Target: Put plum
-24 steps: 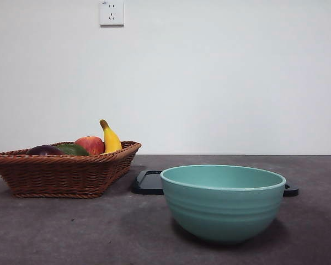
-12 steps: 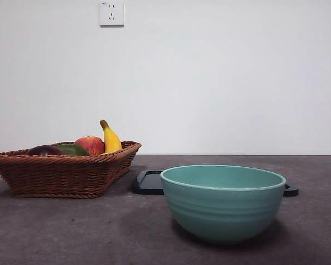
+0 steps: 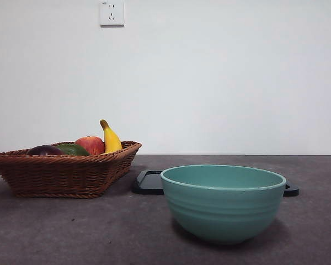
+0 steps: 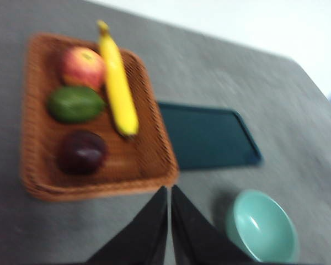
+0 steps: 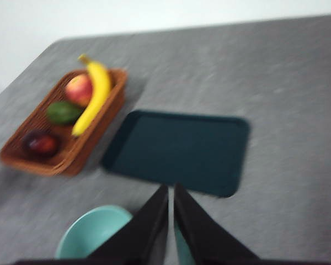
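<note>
Dark grey, speckled tabletop point(image 3: 71, 232) runs back to a plain white wall point(image 3: 220, 77) with a white socket plate point(image 3: 111, 12) high on it. On the table stands a shallow, rectangular woven brown wicker basket point(image 3: 60, 176), and everything else is placed from it.

Inside the basket lies the small, round, dark purple plum point(image 4: 81, 152), in the corner farthest from the wall. Next along, toward the wall, is an oval dark green fruit point(image 4: 75, 104), and past that a round red-yellow apple point(image 4: 81, 65). A long yellow banana point(image 4: 117, 83) lies along the basket's side nearest the tray, beside the apple and green fruit; its end comes near the plum, apart from it. From the front the plum only just shows above the wicker rim.

Just beside the basket lies a flat, rectangular dark teal tray point(image 5: 179, 149). A round, pale turquoise ribbed bowl point(image 3: 223, 201) stands in front of the tray, well apart from the basket.

Neither arm shows in the front view. The left gripper point(image 4: 169, 193) hangs above the table just off the basket's near edge, its two black jaws pressed together on nothing. The right gripper point(image 5: 170, 190) hangs over the tray's near edge, well apart from the basket, jaws likewise together with nothing between them. Both wrist views are blurred.
</note>
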### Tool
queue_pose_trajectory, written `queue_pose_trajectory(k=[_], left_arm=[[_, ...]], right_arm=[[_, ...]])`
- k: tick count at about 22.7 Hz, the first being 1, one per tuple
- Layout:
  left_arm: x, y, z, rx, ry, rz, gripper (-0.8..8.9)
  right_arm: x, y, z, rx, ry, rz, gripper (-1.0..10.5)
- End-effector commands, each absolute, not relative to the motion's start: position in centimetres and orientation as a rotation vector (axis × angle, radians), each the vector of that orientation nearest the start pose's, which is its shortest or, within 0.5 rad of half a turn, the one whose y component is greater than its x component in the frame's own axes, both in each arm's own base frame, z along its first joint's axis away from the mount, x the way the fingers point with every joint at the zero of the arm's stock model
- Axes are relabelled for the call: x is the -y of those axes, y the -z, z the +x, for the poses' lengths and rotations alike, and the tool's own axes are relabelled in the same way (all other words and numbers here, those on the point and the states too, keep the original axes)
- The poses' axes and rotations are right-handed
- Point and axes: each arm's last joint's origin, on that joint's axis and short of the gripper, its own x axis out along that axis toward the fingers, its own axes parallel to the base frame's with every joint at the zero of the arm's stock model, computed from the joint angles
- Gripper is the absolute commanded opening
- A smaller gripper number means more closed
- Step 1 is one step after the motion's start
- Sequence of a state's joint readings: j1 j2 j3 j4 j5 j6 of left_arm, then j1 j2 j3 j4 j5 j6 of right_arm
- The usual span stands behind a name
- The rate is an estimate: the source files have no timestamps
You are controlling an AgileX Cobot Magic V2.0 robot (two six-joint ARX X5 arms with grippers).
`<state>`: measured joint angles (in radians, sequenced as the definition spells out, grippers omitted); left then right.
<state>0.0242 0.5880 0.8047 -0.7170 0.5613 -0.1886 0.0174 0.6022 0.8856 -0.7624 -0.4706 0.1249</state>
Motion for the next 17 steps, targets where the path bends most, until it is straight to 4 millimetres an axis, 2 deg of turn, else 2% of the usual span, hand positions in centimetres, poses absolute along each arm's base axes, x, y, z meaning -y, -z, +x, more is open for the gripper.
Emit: queue_pose_trajectory(k=[1, 6, 10, 16, 17], left_arm=[[1.7, -32.8, 11.3, -0.563, 0.549, -0.267, 0.09], [2.6, -33.9, 11.9, -0.671, 0.627, -0.219, 0.09], [3.4, -33.8, 11.7, -0.773, 0.744, -0.172, 0.09], [3.6, -33.8, 11.7, -0.775, 0.762, -0.152, 0.12], [3.6, -33.8, 11.7, -0.776, 0.761, -0.152, 0.48]], right_arm=[[-2.0, -34.4, 10.8, -0.537, -0.504, 0.190, 0.1], [-3.1, -34.4, 11.4, -0.666, -0.619, 0.147, 0.1], [-4.2, -33.6, 11.6, -0.769, -0.728, 0.098, 0.1], [-4.7, -33.5, 11.8, -0.779, -0.764, 0.070, 0.1], [-4.7, -33.5, 11.8, -0.779, -0.764, 0.070, 0.1]])
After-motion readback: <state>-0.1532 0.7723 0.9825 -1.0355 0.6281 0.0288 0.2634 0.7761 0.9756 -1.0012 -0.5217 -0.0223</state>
